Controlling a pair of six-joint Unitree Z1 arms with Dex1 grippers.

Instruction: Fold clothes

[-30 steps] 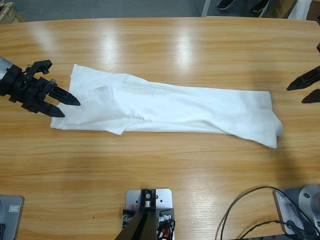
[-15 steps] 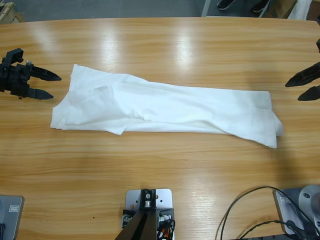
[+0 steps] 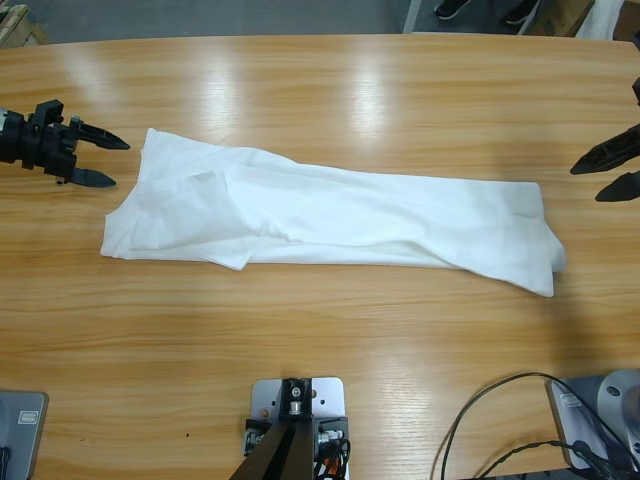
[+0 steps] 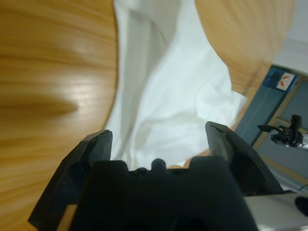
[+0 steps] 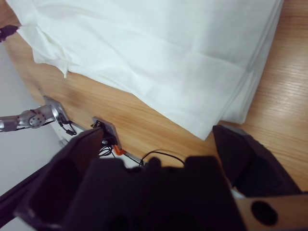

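Note:
The clothes, a white T-shirt (image 3: 330,215), lie flat on the wooden table (image 3: 330,340) as a long narrow band running left to right, with a sleeve fold near the left end. My left gripper (image 3: 120,164) hovers open just off the shirt's upper left corner, holding nothing. In the left wrist view the shirt (image 4: 173,86) stretches away beyond the spread jaws of the left gripper (image 4: 159,134). My right gripper (image 3: 585,185) stands open a little past the shirt's right end. In the right wrist view the right gripper (image 5: 159,137) faces that end of the shirt (image 5: 159,53).
A black cable (image 3: 480,420) loops over the table's front right corner. Bare wood surrounds the shirt on all sides. Past the far edge of the table, shoes (image 3: 452,8) show on the floor.
My left gripper has drawn back from the shirt's left end, going left and toward the far side, then eased slightly right. The right gripper barely shifted. The shirt has not moved.

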